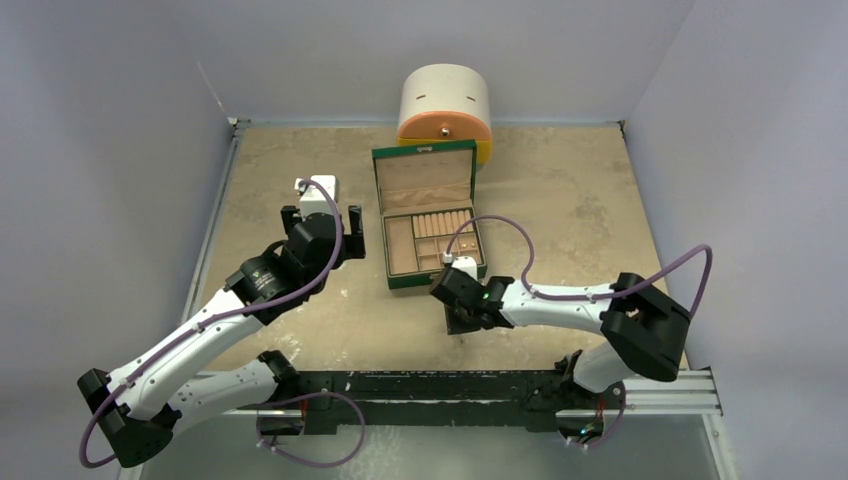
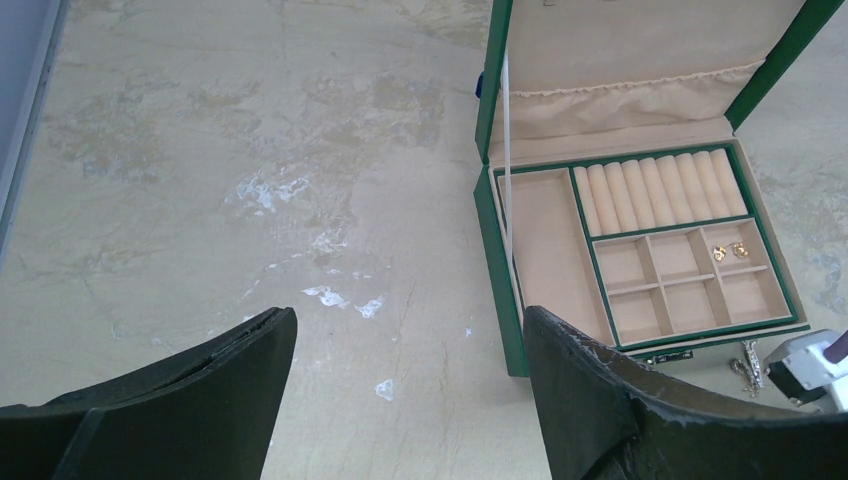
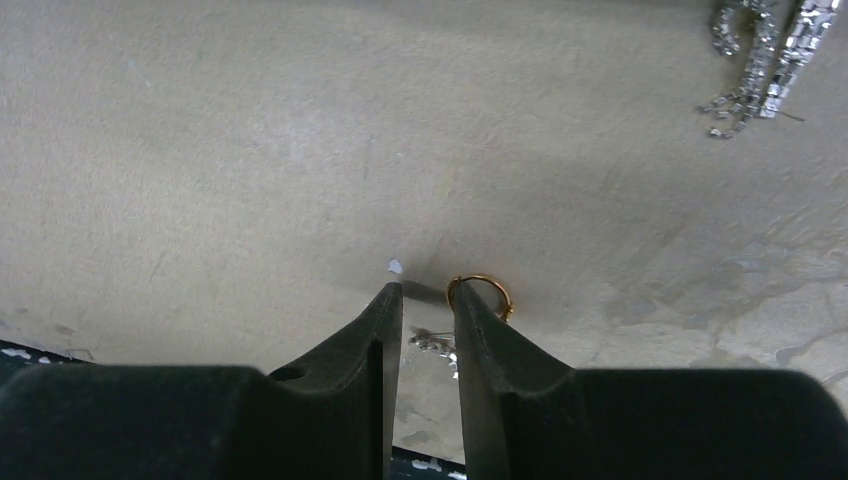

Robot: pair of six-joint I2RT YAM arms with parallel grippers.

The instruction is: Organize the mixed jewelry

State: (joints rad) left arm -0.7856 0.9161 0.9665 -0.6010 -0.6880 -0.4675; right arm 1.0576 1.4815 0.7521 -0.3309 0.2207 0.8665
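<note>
Small gold ring [image 3: 480, 293] and tiny silvery bit [image 3: 433, 344] are seen on the beige worktop [image 3: 250, 150] at the right gripper's [image 3: 428, 290] nearly closed fingers, a grasp unconfirmed; picking is judged underway, a cleaner pinch being needed, the left gripper's [image 2: 410, 330] fingers spread.

Table top [image 1: 570, 200]: mottled beige, white scuffs left of centre.
Green jewelry box [image 1: 423, 180] mid-table, lid raised upright, tan lining. Inside: row of ring rolls [image 2: 655, 190], one long compartment [image 2: 545, 250] on the left, a grid of small square compartments [image 2: 665, 305].
Round white container [image 1: 444, 95] with orange base just behind the box, at the back wall.
</note>
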